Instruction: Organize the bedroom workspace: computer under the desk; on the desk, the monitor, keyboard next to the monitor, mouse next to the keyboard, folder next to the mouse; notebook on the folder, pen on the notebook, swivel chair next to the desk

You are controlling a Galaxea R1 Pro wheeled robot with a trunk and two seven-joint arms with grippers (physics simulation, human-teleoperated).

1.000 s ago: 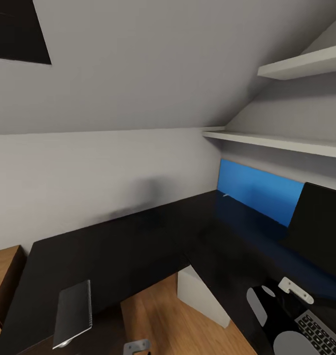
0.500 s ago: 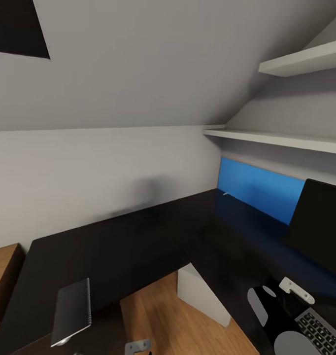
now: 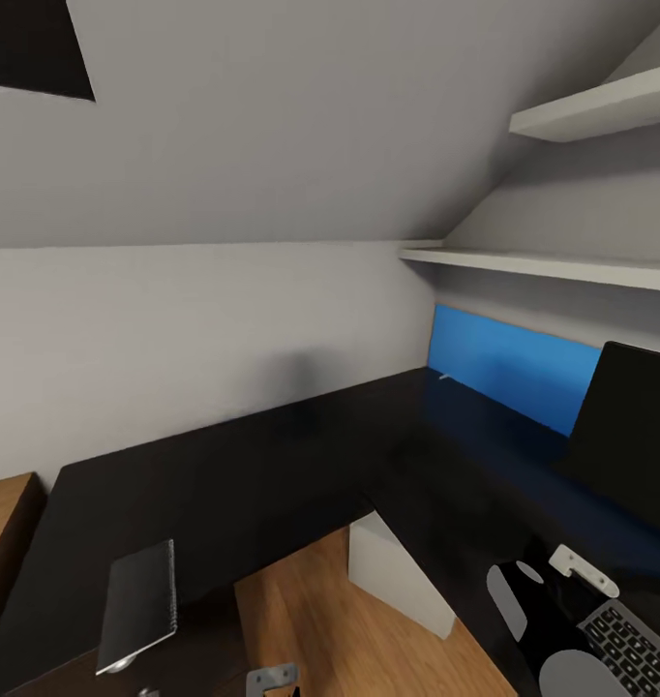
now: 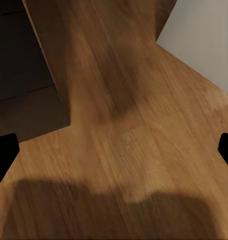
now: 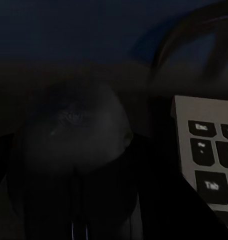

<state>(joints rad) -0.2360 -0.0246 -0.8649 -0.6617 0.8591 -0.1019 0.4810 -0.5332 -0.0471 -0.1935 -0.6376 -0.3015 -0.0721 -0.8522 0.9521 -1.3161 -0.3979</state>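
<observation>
The view has tilted slightly downward; nothing moved. The notebook (image 3: 137,605) lies lower left on the desk (image 3: 272,484), the keyboard (image 3: 628,647) lower right by the monitor (image 3: 630,436). The right tool hovers over the mouse (image 5: 76,150) (grip unclear).

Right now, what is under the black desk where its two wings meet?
Under the desk stands the light grey-white computer on the wooden floor. Its upper part is covered by the desktop.
</observation>
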